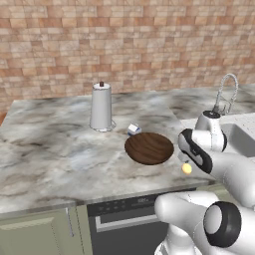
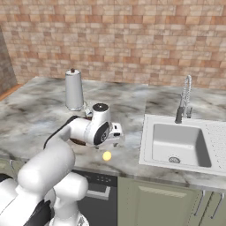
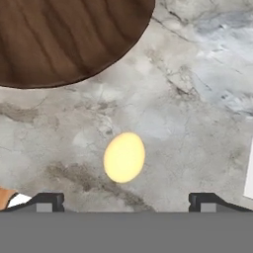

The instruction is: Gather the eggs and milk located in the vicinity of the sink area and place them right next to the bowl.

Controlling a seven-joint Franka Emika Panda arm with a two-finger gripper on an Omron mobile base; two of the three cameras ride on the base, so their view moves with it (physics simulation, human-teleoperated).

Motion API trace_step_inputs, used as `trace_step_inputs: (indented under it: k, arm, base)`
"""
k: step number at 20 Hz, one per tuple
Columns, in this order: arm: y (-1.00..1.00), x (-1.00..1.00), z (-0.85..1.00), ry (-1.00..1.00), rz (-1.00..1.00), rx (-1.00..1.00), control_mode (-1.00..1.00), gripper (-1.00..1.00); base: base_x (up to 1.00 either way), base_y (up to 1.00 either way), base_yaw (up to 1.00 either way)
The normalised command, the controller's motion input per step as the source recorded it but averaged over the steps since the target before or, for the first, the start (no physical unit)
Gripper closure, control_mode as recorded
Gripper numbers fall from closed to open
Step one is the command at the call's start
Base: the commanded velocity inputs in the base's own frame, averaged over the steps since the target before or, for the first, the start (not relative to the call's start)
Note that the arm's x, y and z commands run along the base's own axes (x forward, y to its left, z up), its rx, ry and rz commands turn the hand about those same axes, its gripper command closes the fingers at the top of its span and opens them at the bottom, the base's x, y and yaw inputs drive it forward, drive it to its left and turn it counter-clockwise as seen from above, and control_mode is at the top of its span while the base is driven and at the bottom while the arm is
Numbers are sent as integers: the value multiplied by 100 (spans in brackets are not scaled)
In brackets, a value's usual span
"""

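Jaws spread wide, empty, above grey marbled surface. Small orange-yellow oval egg lies loose below and ahead of jaw tips, near wide dark-brown wooden bowl ahead. Small white-blue milk carton beyond bowl, close to rim. Milk looks placed; egg still left to move right next to bowl.

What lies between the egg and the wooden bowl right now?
Nothing: in the hand view, bare marble counter separates the egg from the bowl.
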Motion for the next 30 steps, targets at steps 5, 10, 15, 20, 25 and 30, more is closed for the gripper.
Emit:
trace_step_inputs:
  k: [5,10,15,20,25,30]
  arm:
    - [0,4,-34,0,-1,0,-100,-100]
    - [0,0,-32,0,-1,0,-100,-100]
    - [2,0,-25,0,0,0,-100,-100]
    - [0,0,-23,0,0,0,-100,-100]
    - [0,0,-14,0,0,1,-100,-100]
    - [0,7,-12,0,0,0,-100,-100]
  base:
    - [0,0,0]
    - [0,0,0]
    - [0,0,0]
    - [0,0,0]
    - [0,0,0]
    - [0,0,0]
